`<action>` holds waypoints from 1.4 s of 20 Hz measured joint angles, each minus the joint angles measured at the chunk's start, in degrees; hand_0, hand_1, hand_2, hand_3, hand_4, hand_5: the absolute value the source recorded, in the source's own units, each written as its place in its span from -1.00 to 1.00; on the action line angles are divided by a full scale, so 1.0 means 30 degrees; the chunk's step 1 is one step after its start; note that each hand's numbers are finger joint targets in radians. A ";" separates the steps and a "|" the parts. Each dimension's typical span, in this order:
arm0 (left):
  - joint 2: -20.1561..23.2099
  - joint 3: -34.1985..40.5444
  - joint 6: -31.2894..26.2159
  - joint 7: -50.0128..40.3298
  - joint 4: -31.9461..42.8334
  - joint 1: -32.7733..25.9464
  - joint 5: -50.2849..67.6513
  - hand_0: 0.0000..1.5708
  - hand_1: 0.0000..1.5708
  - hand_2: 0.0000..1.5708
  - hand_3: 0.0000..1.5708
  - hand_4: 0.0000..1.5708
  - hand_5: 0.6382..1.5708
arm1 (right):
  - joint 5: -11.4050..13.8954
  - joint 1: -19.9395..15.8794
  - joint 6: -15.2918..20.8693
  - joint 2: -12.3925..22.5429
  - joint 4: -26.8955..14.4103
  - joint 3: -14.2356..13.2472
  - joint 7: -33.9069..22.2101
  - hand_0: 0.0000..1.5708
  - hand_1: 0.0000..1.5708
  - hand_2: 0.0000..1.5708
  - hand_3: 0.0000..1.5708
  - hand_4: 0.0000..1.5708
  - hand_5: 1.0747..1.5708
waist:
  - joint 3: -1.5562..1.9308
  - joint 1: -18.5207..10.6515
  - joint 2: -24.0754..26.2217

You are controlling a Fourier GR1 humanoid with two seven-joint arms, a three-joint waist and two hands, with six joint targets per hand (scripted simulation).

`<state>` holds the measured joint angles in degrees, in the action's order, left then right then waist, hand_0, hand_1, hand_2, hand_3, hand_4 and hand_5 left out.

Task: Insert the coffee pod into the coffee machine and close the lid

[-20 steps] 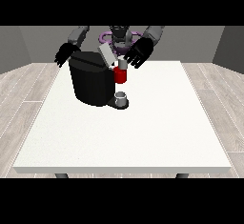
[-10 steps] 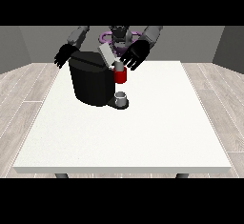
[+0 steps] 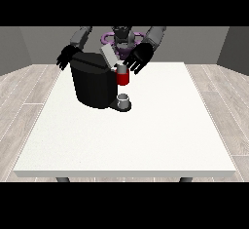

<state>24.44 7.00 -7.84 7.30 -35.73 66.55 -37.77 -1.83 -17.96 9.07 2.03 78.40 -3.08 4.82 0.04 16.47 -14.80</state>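
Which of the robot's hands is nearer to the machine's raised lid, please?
Its left: the hand at the view's right hovers just beside the lid, above the red pod holder. The hand at the view's left hangs beyond the coffee machine.

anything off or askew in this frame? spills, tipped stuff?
No spills, nothing tipped. The coffee machine stands upright on the table, its lid raised at a slant, not closed. The small cup sits upright under the red part. The hand at the view's right is beside the lid.
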 measured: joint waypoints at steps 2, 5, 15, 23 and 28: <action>0.0025 -0.0019 -0.0056 0.0082 -0.0003 0.0017 -0.0051 0.57 0.57 0.63 0.52 -0.38 1.00 | -0.0048 0.0053 -0.0046 0.0060 -0.0093 -0.0107 0.0233 -1.00 -1.00 -1.00 -1.00 -0.44 1.00 | 0.0000 -0.0061 -0.0049; 0.0156 0.0066 -0.0150 -0.0030 0.0197 0.0282 -0.0105 0.55 0.55 0.61 0.49 -0.38 1.00 | 0.0021 -0.0286 0.0155 -0.0024 0.0033 -0.0016 -0.0210 -1.00 -1.00 -1.00 -1.00 -0.47 1.00 | -0.0003 0.0028 -0.0218; 0.0011 0.0082 -0.0371 -0.0329 0.0364 0.0526 -0.0268 0.42 0.42 0.47 0.26 -0.44 1.00 | -0.0001 -0.0441 0.0104 0.0065 -0.0181 -0.0075 -0.0168 -1.00 -1.00 -1.00 -1.00 -0.45 1.00 | -0.0007 0.0054 -0.0338; 0.0146 -0.0160 0.0033 0.0194 0.0241 0.0209 -0.0771 0.37 0.37 0.43 0.23 -0.54 1.00 | -0.0117 -0.0385 -0.0037 0.0264 0.0035 -0.0180 -0.0226 -1.00 -1.00 -1.00 -1.00 -0.41 1.00 | 0.0012 -0.0076 -0.0220; 0.0021 -0.0366 -0.0336 0.0433 0.0152 0.0346 -0.0912 -0.28 -0.28 0.03 -0.18 -0.70 1.00 | 0.0008 -0.0653 0.0462 0.0130 -0.0345 -0.0367 -0.0239 -1.00 -1.00 -1.00 -1.00 -0.45 1.00 | 0.0008 -0.0460 -0.0159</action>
<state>24.51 5.90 -8.85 8.60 -35.27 67.59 -40.50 -1.80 -19.92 10.46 2.42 77.36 -4.18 4.10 0.06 15.09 -15.27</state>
